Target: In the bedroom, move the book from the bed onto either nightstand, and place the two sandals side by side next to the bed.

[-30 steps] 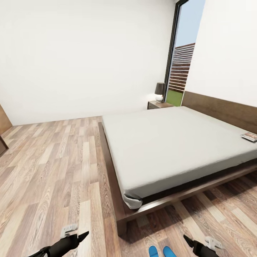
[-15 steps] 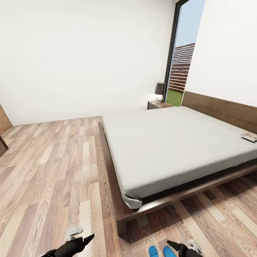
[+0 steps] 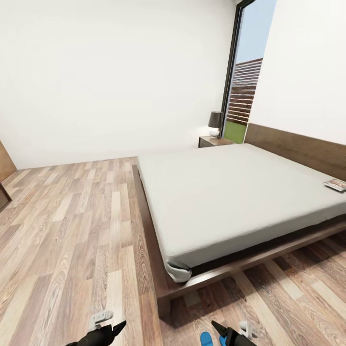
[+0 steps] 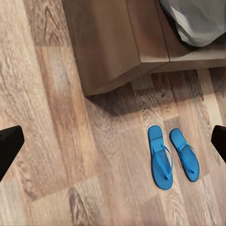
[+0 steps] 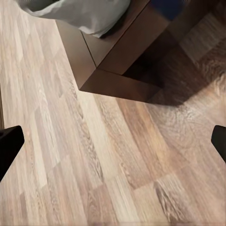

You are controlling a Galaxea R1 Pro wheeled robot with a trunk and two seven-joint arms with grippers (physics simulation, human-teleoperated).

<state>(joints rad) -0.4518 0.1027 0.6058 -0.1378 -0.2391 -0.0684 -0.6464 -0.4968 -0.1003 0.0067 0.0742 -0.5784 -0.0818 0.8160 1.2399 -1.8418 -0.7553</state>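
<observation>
Head view: the bed [image 3: 230, 192], with its dark wooden frame and pale grey mattress, fills the middle and right of the frame, its near corner pointing toward the lower centre. The book [image 3: 335, 184] lies flat on the mattress at the far right edge of the frame, close to the headboard. A nightstand [image 3: 214, 141] stands beyond the bed's far corner, in the upper middle, beside the tall window [image 3: 247, 81], and carries a small lamp [image 3: 215, 123] with a dark shade. Wood-plank floor [image 3: 72, 226] covers the left half. At the bottom edge, the left pincer [image 3: 113, 329] shows as a dark tip at lower left and the right pincer [image 3: 218, 329] as a dark tip at lower centre-right; just beside the right one, a bit of the blue sandals [image 3: 206, 338] shows on the floor.

Left wrist view: both sandals [image 4: 172, 156] lie side by side on the floor in the lower right of the frame, near each other without touching and pointing the same way, a little apart from the bed frame's corner [image 4: 117, 47] at the top. The left pincer's fingers [image 4: 9, 146] sit at the left and right edges of the frame, wide apart and holding nothing.

Right wrist view: the bed frame's corner [image 5: 127, 70] and a fold of mattress [image 5: 84, 14] occupy the top, with bare plank floor below. The right pincer's fingers [image 5: 9, 143] stand at the two side edges, spread apart, empty.
</observation>
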